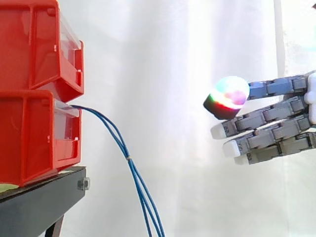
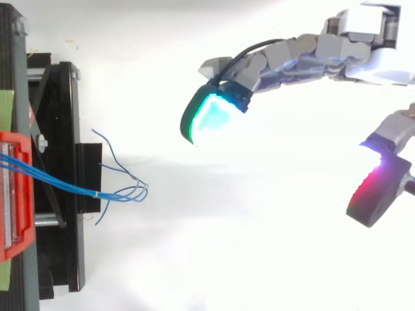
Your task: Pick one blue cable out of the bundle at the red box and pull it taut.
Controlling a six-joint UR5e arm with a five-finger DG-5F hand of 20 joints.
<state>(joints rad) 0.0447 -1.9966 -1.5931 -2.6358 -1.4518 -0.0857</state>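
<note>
My robot hand (image 1: 276, 126) is built of grey blocks joined in rows, like little bricks. Its fingertips (image 1: 228, 96) are thick pads. Some are white, and one glows green, pink and blue. From above I see one glowing blue-green and one red, each with a dark back.

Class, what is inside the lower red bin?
Blue cables leave the lower red bin at its front and hang down; its walls hide their inner ends and anything else inside.
</note>
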